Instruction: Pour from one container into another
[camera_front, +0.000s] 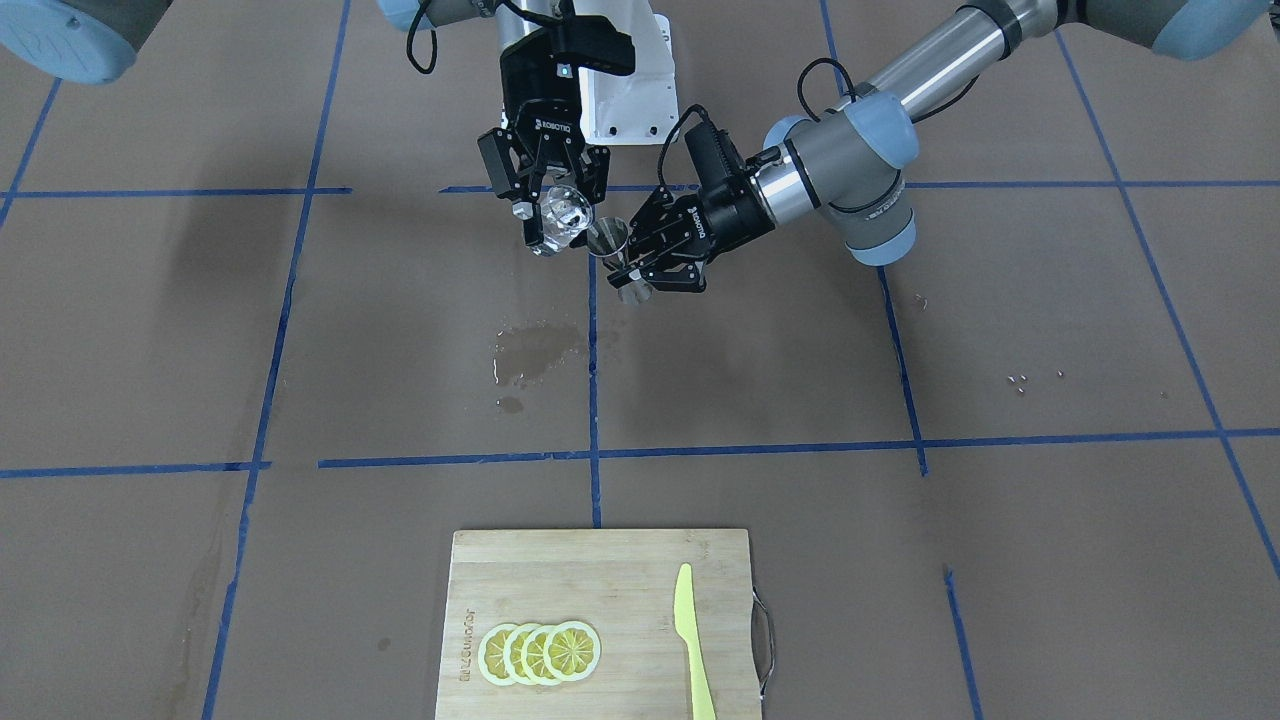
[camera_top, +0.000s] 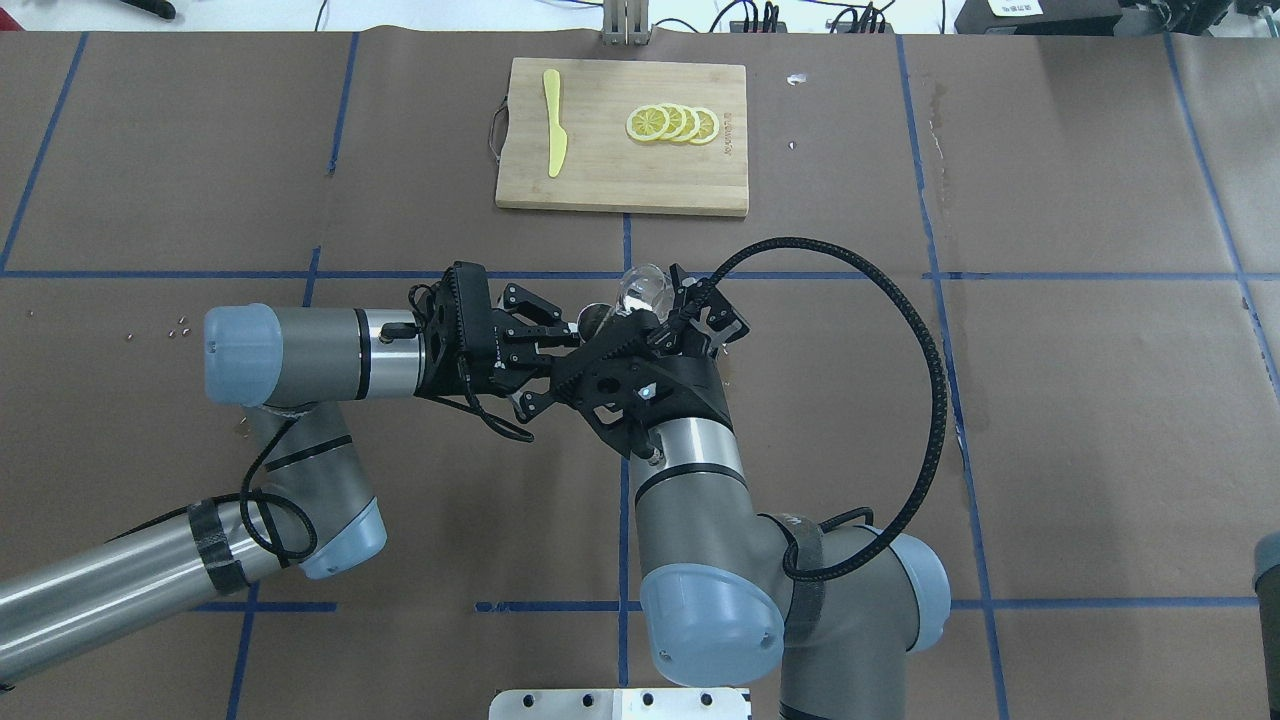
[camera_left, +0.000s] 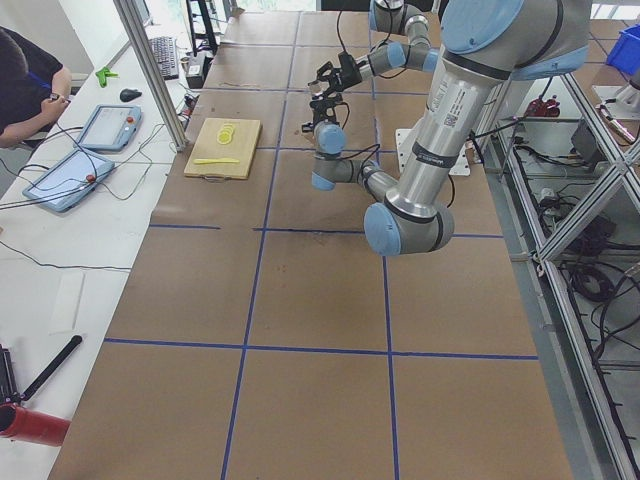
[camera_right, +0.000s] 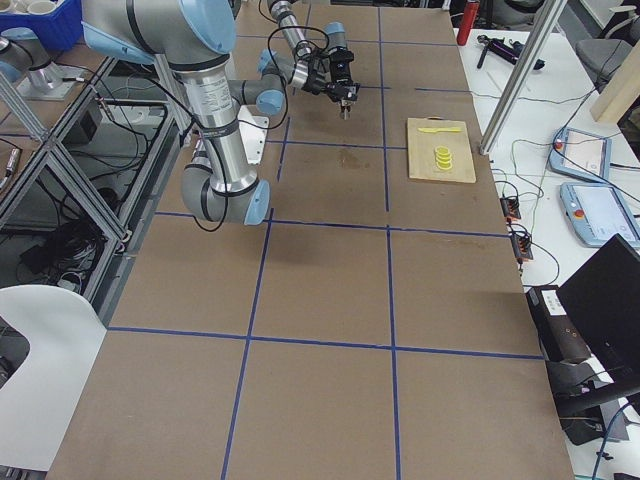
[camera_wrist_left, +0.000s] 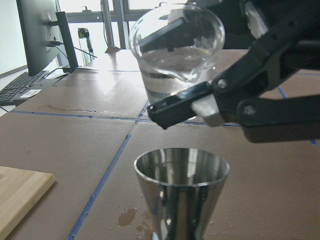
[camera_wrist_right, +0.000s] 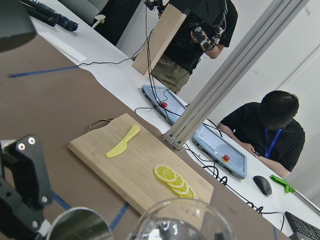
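Just beside jigger (camera_front: 611, 244) rim, tilted cup (camera_front: 562, 214).

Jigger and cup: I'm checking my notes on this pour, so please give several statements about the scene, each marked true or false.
The left gripper holds the steel jigger. True.
The clear cup is empty. False: liquid shows in it.
The clear cup stands on the table. False: the right gripper holds it up, higher than the steel jigger.
Lemon slices lie on the cutting board. True.
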